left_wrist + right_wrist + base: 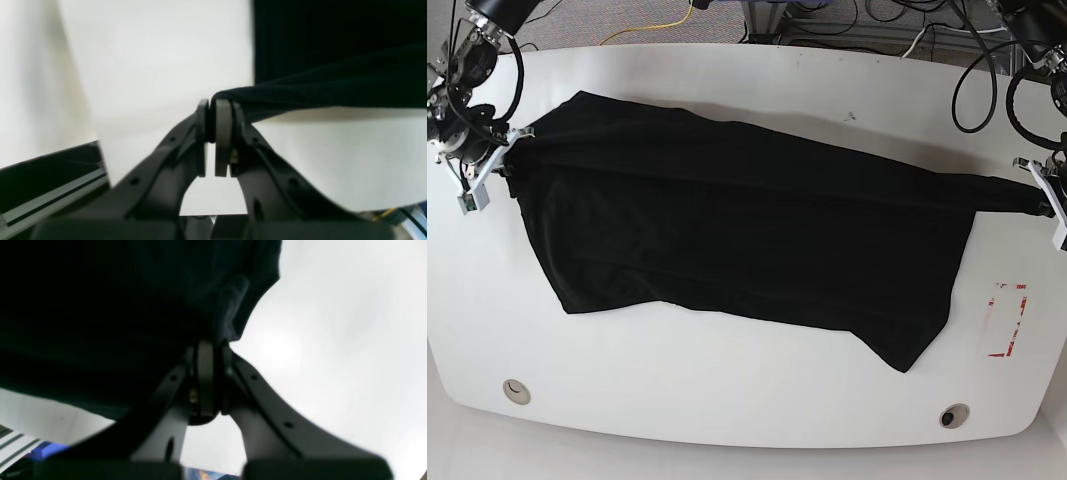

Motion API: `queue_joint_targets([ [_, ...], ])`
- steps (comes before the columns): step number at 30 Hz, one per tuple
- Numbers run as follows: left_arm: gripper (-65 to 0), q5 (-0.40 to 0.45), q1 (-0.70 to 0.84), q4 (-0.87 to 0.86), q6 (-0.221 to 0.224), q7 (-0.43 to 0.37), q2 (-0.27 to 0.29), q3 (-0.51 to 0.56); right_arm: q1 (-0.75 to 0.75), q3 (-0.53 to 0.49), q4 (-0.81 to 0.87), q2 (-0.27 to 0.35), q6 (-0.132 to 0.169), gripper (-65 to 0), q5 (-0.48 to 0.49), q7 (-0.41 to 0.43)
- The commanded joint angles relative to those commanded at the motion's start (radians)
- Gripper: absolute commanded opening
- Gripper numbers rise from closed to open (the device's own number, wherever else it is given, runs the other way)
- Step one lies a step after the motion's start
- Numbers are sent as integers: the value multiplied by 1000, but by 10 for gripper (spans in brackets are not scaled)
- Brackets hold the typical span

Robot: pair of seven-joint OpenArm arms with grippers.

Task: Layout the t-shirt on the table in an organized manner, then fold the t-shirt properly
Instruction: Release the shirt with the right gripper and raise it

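The black t-shirt (737,235) lies stretched across the white table (727,400), pulled taut between the two arms. At the base view's right edge my left gripper (1034,188) is shut on a corner of the cloth. In the left wrist view the left gripper (212,110) pinches the t-shirt (333,66), which runs off to the right above the table (150,66). At the base view's left my right gripper (515,140) is shut on the other end. The right wrist view has the right gripper (213,353) clamped on a bunched fold of the t-shirt (100,306).
A red rectangle marking (1007,320) sits on the table near the right edge. Two round grommet holes (517,391) (954,415) lie along the front edge. Cables (987,60) hang beyond the far edge.
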Motion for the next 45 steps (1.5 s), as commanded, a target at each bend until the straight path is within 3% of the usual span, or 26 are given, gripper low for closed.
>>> queue_joint_targets([
  [9, -650, 61, -130, -164, 0, 0, 2, 23, 175, -91, -164, -20, 0, -650, -84, 81],
  [21, -650, 101, -252, -281, 0, -5, 5, 44, 413, -189, -476, -31, 0, -640, -210, 281],
  [24, -650, 101, -258, -282, 0, -19, 5, 80, 451, -201, -535, -31, 0, -537, -233, 305],
  [27, -650, 101, -258, -282, 0, -21, 5, 97, 454, -201, -535, -31, 0, -366, -250, 305],
  [29, -650, 101, -258, -281, 0, -21, 9, 97, 446, -199, -514, -31, 0, -219, -249, 298],
  [33, -650, 101, -258, -276, 0, -21, 34, 95, 368, -170, -385, -31, 0, 0, -245, 236],
  [37, -650, 101, -256, -276, 0, -21, 35, 95, 281, -114, -236, -66, 0, 0, -181, 164],
  [45, -650, 101, -255, -276, 0, -21, 38, 95, 84, -35, -75, -101, 0, 0, 71, 77],
])
